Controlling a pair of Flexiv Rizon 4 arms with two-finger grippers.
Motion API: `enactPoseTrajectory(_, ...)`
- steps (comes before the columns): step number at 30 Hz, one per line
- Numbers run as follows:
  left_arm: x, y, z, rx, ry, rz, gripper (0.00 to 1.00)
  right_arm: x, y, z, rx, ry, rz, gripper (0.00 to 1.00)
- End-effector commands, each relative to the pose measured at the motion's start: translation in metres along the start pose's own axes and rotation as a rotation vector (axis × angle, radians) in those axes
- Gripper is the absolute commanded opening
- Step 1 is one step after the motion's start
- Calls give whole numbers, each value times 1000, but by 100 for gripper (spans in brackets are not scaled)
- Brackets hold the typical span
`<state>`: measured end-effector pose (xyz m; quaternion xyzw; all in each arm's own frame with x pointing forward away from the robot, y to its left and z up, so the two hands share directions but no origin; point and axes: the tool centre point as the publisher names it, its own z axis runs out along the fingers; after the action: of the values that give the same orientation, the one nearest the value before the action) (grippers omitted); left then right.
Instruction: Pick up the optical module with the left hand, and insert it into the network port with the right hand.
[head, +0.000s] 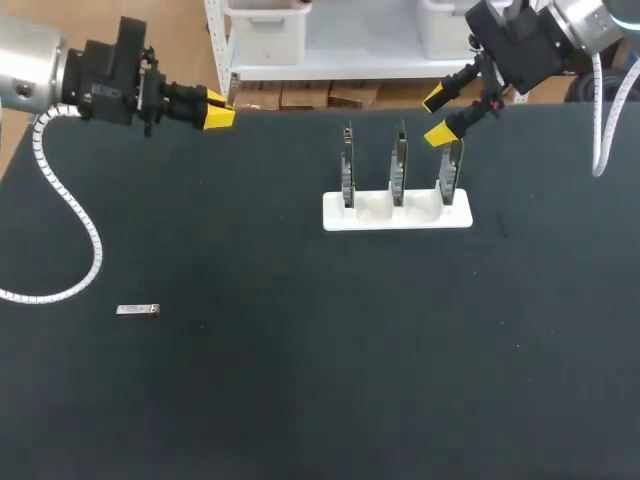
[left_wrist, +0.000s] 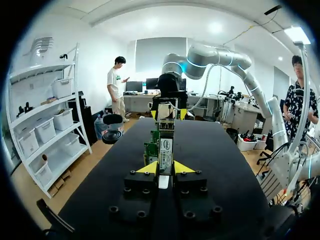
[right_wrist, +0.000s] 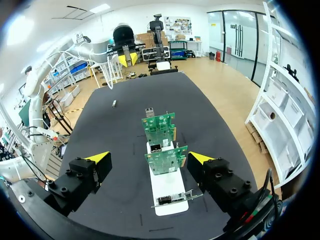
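Dark tabletop (head: 300, 380) carries a white rack (head: 397, 212) standing three network cards (head: 398, 165) upright, presumably to keep their ports reachable. The right claw (head: 442, 115) hangs tilted over the end card, fingers released wide. The left claw (head: 220, 110) points level, nearly shut and holding something. Another optical module (head: 137, 310) lies flat, well away from it.

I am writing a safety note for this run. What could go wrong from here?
The optical module is small and lies flat, far from the left gripper; the pinch might miss or slip. The right gripper hangs open close by the upright circuit boards in the white holder, so it could knock one.
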<state>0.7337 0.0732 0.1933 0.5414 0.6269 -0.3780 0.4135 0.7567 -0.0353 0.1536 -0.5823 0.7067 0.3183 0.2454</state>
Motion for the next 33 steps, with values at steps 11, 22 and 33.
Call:
enactPoseTrajectory(11, -47, -11, 43, 77, -172, 63, 0, 0, 1, 0, 3, 0, 0, 100)
enactPoseTrajectory(22, -89, -28, 98, 191, -197, 142, 0, 0, 1, 0, 3, 0, 0, 100)
enactPoseTrajectory(33, -94, -31, 138, 237, -196, 125, 0, 0, 1, 0, 3, 0, 0, 100)
